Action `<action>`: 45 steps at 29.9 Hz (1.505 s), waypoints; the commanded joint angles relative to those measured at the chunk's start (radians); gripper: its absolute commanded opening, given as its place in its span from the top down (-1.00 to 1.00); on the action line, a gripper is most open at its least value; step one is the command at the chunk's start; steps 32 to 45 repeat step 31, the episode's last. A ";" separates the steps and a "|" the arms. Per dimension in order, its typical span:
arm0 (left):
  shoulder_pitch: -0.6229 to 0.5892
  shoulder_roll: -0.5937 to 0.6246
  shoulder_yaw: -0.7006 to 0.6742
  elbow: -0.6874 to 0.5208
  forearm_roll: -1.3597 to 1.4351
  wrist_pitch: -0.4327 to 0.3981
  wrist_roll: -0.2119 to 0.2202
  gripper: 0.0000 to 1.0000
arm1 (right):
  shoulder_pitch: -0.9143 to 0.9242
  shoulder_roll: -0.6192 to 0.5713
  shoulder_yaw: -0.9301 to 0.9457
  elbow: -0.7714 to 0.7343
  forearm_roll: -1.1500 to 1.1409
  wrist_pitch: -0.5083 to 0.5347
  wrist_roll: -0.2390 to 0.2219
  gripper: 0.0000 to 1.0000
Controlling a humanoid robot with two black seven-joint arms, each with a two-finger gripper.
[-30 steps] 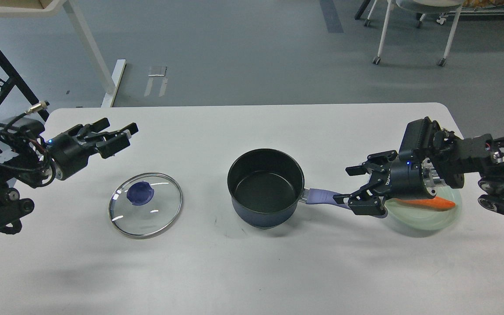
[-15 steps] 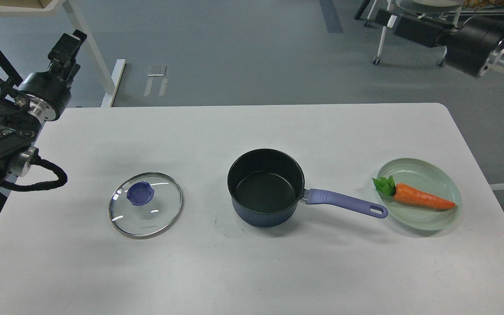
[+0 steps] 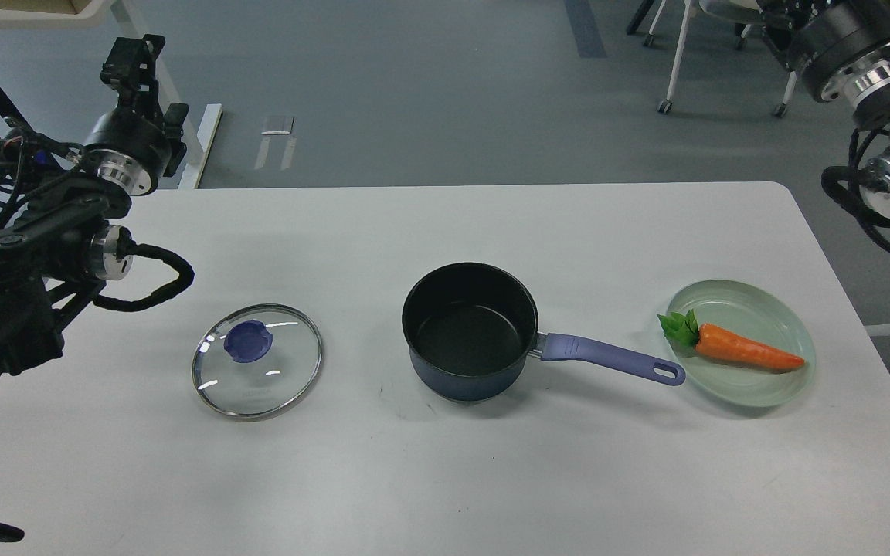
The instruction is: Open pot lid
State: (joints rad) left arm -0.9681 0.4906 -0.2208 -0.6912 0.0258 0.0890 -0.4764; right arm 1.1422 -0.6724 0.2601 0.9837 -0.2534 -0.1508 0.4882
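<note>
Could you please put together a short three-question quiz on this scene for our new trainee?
1. True or false: the glass lid sits on the pot.
2. Multiple choice: the carrot lies (A) inside the pot, (B) on the green plate, (C) bare on the table.
3. Fill in: the pot's purple handle points toward the robot's ____ side.

Key
1. False: the lid lies flat on the table to the robot's left of the pot, apart from it, and the pot is open and empty.
2. B.
3. Right: its tip reaches the plate's edge.
</note>
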 commanded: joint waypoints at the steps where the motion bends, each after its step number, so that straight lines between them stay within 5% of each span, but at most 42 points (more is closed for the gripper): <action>1: 0.009 -0.017 -0.017 0.004 -0.073 -0.018 -0.001 -0.99 | -0.082 0.062 0.108 -0.060 0.074 0.004 0.000 -0.99; 11: 0.066 -0.026 -0.028 0.010 -0.213 -0.057 -0.001 -0.99 | -0.279 0.296 0.458 -0.293 0.267 0.028 -0.025 -1.00; 20: 0.131 -0.052 -0.180 -0.004 -0.244 -0.146 0.001 -1.00 | -0.315 0.324 0.496 -0.310 0.546 0.275 -0.143 -1.00; 45: 0.117 -0.040 -0.187 -0.007 -0.244 -0.135 -0.004 -1.00 | -0.317 0.324 0.493 -0.292 0.546 0.301 -0.142 -1.00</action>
